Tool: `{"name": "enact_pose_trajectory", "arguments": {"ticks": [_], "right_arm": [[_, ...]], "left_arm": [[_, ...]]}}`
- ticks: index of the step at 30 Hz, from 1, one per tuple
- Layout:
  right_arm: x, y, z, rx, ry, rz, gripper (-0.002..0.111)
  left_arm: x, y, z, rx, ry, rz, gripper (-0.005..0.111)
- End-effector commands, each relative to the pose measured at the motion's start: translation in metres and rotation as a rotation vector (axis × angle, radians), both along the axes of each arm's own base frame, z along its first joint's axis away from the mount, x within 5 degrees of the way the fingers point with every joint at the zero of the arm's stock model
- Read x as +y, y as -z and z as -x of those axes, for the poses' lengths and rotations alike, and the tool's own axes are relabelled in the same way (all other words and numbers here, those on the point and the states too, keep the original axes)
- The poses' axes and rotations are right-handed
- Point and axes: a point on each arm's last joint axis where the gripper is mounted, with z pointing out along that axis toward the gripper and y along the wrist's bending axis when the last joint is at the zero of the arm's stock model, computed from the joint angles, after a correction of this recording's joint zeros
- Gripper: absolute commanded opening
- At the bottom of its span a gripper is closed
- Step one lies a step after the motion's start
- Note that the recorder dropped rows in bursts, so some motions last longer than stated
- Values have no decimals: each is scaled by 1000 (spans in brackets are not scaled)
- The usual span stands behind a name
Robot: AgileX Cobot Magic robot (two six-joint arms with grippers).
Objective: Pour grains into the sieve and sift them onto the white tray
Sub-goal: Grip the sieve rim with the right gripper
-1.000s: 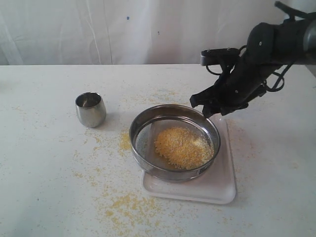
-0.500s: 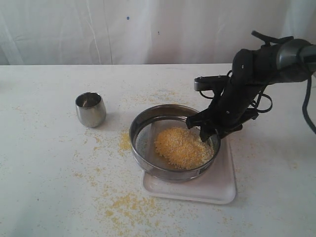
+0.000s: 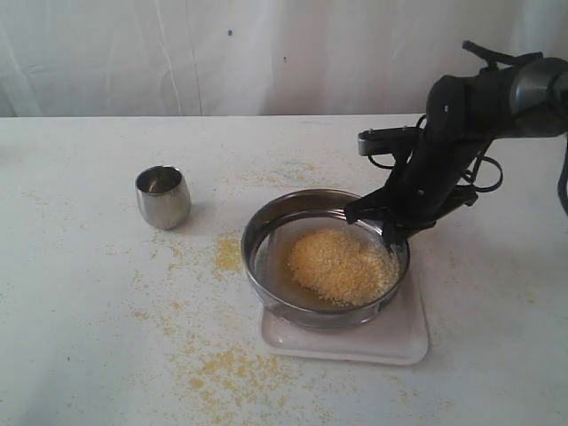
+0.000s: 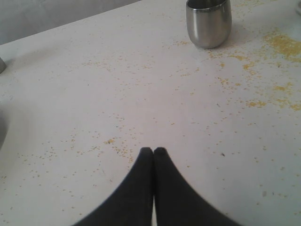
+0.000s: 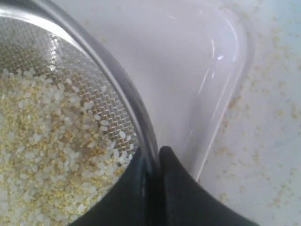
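The round steel sieve (image 3: 325,257) rests over the white tray (image 3: 404,337), holding a heap of yellow and pale grains (image 3: 343,264). My right gripper (image 3: 390,232) is shut on the sieve's right rim, one finger inside and one outside. In the right wrist view the rim (image 5: 123,87) runs between the gripper (image 5: 151,155) fingers, with grains (image 5: 42,146) on the mesh and the tray (image 5: 188,70) beneath. My left gripper (image 4: 153,151) is shut and empty above the bare table, out of the exterior view.
A small steel cup (image 3: 162,196) stands upright to the left of the sieve, also seen from the left wrist as the cup (image 4: 208,21). Spilled grains (image 3: 226,255) are scattered over the white table. A white curtain hangs behind.
My right gripper came down from above the sieve's far right side and shut on its rim. The sieve has shifted slightly to the right. The left gripper stayed shut.
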Motion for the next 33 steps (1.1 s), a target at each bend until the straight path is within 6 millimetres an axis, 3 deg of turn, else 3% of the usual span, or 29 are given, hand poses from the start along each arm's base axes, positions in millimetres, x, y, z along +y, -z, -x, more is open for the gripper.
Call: {"name": "enact_pose_trajectory", "arguments": {"ticks": [1,4,6,10,14,18,22,24,28,31,33], "right_arm": [[-11,-13,-5,-24,-31,23,0],[-13,-18,-6,-18,-121,51,0],[-24,-21,-16,-50,-78,47,0],[-33,-19,-8,71,-34,9,0],[-38,-21,-19,-10,-27,7,0],[-40,-21,-10,104,-25,-16,0],[-39,-21,-26,-51,-24,-31,0],[-40,-22,-28,-50,-4,-46,0],[-38,-13,-13,70,-55,-62,0],[-39,-6,-27,-76,-37,-62,0],[-43,-3,-28,-35,12,-82,0]], "left_arm": [[-1,1,0,-5,9,3,0],[-1,1,0,-5,9,3,0],[-1,1,0,-5,9,3,0],[-1,1,0,-5,9,3,0],[-1,1,0,-5,9,3,0],[-1,1,0,-5,9,3,0],[-1,1,0,-5,9,3,0],[-1,1,0,-5,9,3,0],[-1,1,0,-5,9,3,0],[-1,1,0,-5,9,3,0],[-1,1,0,-5,9,3,0]]}}
